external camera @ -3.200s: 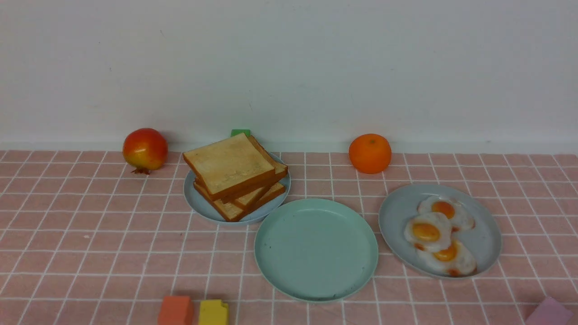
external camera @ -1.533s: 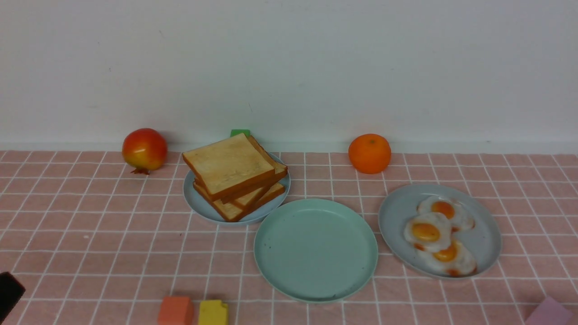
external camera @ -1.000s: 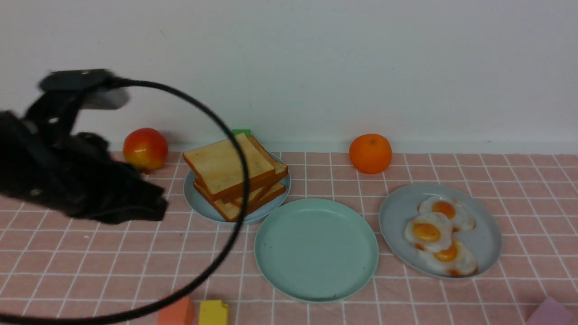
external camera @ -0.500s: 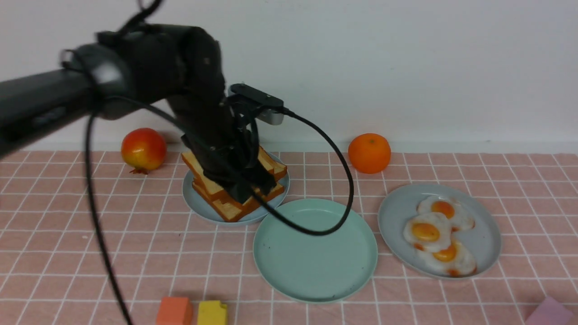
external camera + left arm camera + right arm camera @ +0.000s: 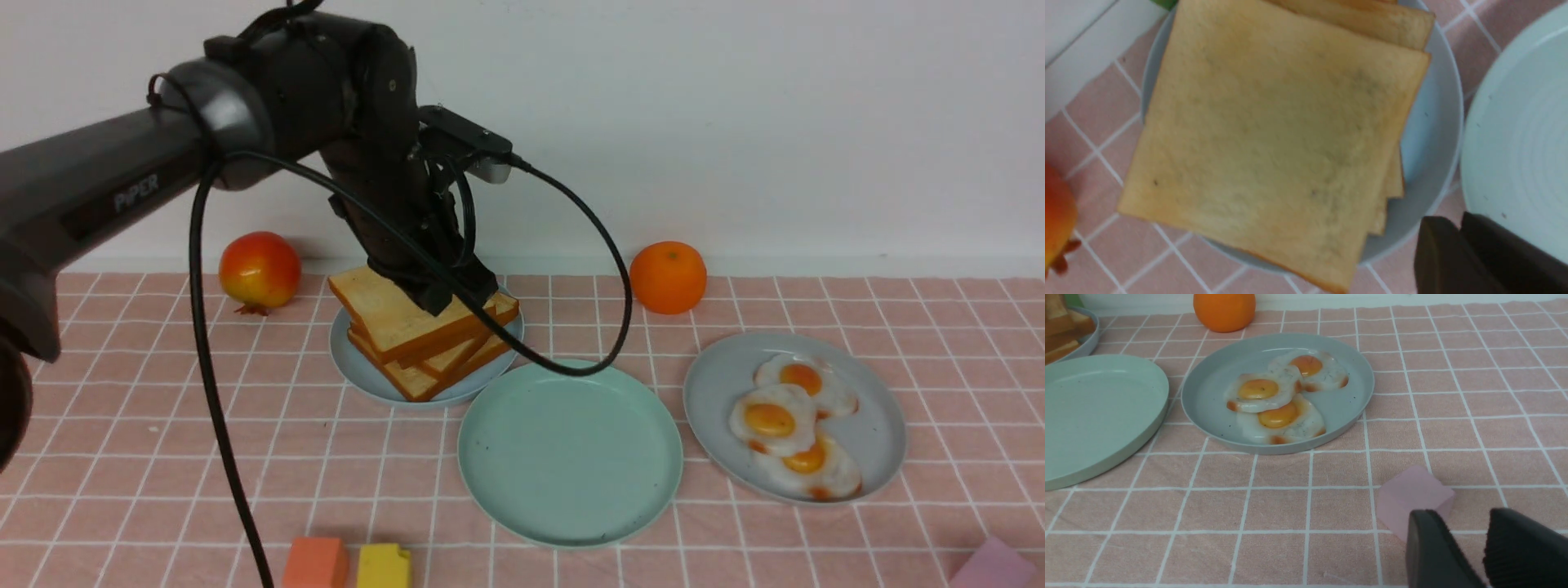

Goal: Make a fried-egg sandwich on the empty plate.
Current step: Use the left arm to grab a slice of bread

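Several toast slices [image 5: 392, 314] are stacked on a grey-blue plate [image 5: 359, 377] at the back left; the top slice fills the left wrist view [image 5: 1274, 134]. The mint-green plate [image 5: 571, 453] lies bare in the middle. Three fried eggs [image 5: 771, 418] overlap on a second grey-blue plate [image 5: 886, 408] at the right, and they also show in the right wrist view [image 5: 1261, 390]. My left gripper [image 5: 434, 304] hangs just above the stack's right side, shut and empty [image 5: 1459, 218]. My right gripper [image 5: 1466, 524] is open and empty, low over the cloth near a pink block, out of the front view.
A pomegranate [image 5: 260, 269] and an orange [image 5: 668, 276] sit near the back wall. Orange [image 5: 317, 562], yellow [image 5: 385, 565] and pink [image 5: 992, 565] blocks lie along the front edge. The left arm's cable [image 5: 608, 327] loops down over the mint-green plate's far rim.
My left arm has swung in from the left to the toast stack, then lifted slightly over the last half second. The toast, plates and eggs have not moved.
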### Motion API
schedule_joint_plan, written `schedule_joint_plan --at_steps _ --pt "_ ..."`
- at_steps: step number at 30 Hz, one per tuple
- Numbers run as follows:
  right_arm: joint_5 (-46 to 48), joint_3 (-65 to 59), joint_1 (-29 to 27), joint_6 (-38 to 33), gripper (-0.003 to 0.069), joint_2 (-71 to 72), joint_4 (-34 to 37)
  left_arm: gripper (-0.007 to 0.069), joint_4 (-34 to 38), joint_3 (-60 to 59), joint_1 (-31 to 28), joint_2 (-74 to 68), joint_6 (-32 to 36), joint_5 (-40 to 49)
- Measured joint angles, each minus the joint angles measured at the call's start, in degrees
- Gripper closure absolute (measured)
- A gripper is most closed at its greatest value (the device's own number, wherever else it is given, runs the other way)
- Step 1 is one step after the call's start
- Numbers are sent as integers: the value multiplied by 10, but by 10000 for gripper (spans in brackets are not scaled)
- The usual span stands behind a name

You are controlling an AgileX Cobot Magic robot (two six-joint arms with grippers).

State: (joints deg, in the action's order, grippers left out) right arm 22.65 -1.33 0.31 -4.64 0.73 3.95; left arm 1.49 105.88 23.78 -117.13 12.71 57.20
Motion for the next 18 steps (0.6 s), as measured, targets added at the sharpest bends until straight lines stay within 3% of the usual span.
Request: schedule_joint_plan --at_steps 2,4,8,13,18 --pt "0 0 0 0 417 0 0 450 -1 0 -1 -5 16 -14" --pt "0 0 0 0 417 0 0 327 -15 0 -1 -16 49 -36" --pt "0 0 0 0 417 0 0 214 -22 0 -1 -37 90 -46" --pt "0 0 0 0 417 0 0 195 -42 0 -1 -60 115 -59" --pt "0 0 0 0 417 0 0 226 -71 0 -1 -66 116 -89"
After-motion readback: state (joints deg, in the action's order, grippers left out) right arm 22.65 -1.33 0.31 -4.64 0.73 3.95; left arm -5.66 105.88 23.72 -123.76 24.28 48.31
